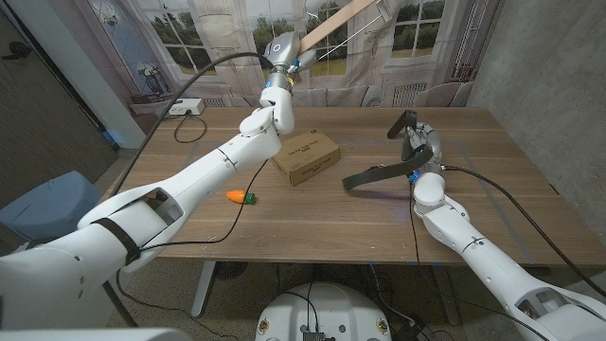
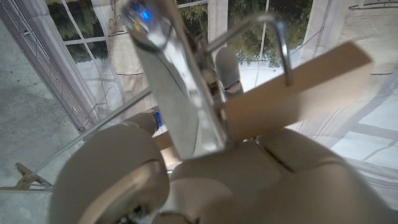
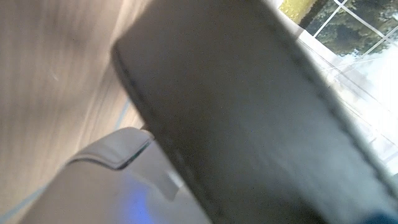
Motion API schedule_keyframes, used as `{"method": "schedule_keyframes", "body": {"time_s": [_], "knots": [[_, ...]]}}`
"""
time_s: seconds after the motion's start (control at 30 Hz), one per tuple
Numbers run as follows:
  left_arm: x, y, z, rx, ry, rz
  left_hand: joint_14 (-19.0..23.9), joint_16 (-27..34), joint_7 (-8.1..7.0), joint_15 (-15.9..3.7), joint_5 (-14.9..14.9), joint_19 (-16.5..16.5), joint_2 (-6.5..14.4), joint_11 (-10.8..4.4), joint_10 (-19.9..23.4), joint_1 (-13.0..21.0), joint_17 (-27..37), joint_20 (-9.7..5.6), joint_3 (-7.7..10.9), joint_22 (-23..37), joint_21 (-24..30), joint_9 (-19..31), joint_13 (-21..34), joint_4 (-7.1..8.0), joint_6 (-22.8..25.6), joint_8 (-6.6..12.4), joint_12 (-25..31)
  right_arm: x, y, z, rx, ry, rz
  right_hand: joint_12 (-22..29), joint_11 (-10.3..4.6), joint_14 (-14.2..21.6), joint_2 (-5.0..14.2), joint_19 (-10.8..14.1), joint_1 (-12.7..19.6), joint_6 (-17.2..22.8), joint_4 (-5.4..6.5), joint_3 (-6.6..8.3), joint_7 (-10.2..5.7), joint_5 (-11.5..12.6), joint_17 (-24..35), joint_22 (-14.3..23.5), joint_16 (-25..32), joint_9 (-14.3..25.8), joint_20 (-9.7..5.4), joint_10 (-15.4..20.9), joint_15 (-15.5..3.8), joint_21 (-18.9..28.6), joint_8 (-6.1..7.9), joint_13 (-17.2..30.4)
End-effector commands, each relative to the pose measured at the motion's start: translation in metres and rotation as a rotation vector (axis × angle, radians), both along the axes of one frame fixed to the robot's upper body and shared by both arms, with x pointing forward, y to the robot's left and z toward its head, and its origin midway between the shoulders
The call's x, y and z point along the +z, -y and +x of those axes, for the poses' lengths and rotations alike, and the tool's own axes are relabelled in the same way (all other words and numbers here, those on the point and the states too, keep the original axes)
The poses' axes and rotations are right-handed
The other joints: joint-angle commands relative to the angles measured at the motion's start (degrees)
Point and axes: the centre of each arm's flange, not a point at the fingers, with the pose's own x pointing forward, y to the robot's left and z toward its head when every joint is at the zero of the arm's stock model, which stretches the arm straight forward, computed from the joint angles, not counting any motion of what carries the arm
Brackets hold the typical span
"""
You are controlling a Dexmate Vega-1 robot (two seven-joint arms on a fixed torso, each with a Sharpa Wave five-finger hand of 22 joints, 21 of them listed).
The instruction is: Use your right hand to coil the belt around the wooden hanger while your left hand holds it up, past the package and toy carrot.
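Right hand (image 1: 418, 150) grips belt (image 1: 379, 174); left hand (image 1: 280, 71) holds wooden hanger (image 1: 338, 21) high. Risk: belt snagging package (image 1: 306, 157).

Between the two arms, the brown cardboard package (image 1: 306, 157) sits mid-tabletop, and the little orange toy carrot (image 1: 243, 197) lies near it toward the front edge, with the black belt between them and the right arm. The long white left arm (image 1: 204, 175) slants across the left half, blocking that side low down.
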Motion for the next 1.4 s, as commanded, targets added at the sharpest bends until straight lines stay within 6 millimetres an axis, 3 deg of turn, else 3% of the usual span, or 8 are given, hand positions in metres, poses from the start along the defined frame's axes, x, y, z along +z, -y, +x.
{"method": "schedule_keyframes", "body": {"time_s": [0.03, 0.1, 0.27, 0.7, 1.4], "knots": [[0.001, -0.015, 0.000, -0.089, -0.148, 0.158, -0.6, 0.3, 0.27, 0.01, -0.2, 0.1, -0.1, -0.77, -0.1, 0.5, 0.1, -3.50, -0.18, 0.2, -0.1, -0.1, 0.2, -0.11, 0.3, 0.01, 0.1, 0.063, -0.003, -0.015, -0.047, 0.120, -0.154, 5.7, 0.24, 0.6, 0.49, -0.1, 0.5, 2.6, -0.04, 0.47, 2.63, 0.5, 0.1, 0.0, -0.2, 17.6, -0.46, 3.7, -4.97, 0.3, 5.98, 9.4], [0.003, -0.019, -0.003, -0.080, -0.172, 0.230, -1.0, -0.1, 0.11, 0.06, -0.3, -0.2, -0.2, -0.80, -0.4, 0.4, -0.3, -3.50, -0.28, 0.2, -0.2, -0.3, 0.2, -0.08, 0.3, -0.07, 0.0, 0.085, -0.007, -0.018, -0.057, 0.151, -0.207, 5.7, 0.24, 0.6, 0.48, -0.1, 0.5, 2.6, -0.04, 0.46, 2.60, 0.5, 0.1, 0.0, -0.2, 17.6, -0.54, 3.6, -4.96, 0.3, 5.98, 9.4], [0.008, -0.027, -0.007, -0.073, -0.220, 0.303, -1.4, -0.3, -0.13, 0.01, -0.3, -0.7, -0.5, -0.63, -0.9, 0.3, -0.6, -3.24, -0.44, 0.0, -0.5, -0.6, 0.2, -0.02, 0.2, -0.25, 0.0, 0.110, -0.015, -0.019, -0.087, 0.178, -0.281, 5.7, 0.05, 0.6, 0.46, -0.2, 0.5, 2.5, -0.01, 0.45, 2.47, 0.5, 0.1, 0.0, -0.3, 17.6, -0.58, 3.6, -4.96, 0.4, 5.98, 9.4], [0.013, -0.040, -0.012, -0.044, -0.357, 0.410, -1.8, -0.8, -0.29, 0.08, -0.2, -1.4, -1.1, -0.13, -1.6, 0.2, -1.1, -2.50, -0.57, -0.5, -0.7, -1.4, 0.1, -0.07, 0.3, -0.51, 0.0, 0.140, -0.023, -0.014, -0.103, 0.205, -0.332, 5.6, -0.18, 0.7, 0.39, -0.3, 0.5, 2.5, 0.02, 0.40, 2.29, 0.5, 0.1, -0.3, -0.7, 17.5, -0.75, 3.5, -4.98, 1.0, 6.01, 9.3], [0.009, -0.045, -0.015, -0.017, -0.459, 0.494, -1.8, -1.4, -0.31, 0.16, 0.3, -1.9, -1.7, 0.25, -1.7, 0.4, -1.8, -2.16, -0.46, -0.7, -0.6, -1.9, 0.1, -0.11, 0.3, -0.54, 0.0, 0.202, -0.041, -0.045, -0.262, 0.431, -0.330, 5.5, -0.71, 0.7, 0.39, -0.6, 0.2, 2.3, 0.26, 0.27, 1.44, 0.5, 0.1, -0.9, -1.5, 17.3, -1.05, 3.3, -5.00, 1.8, 6.05, 9.1]]}}
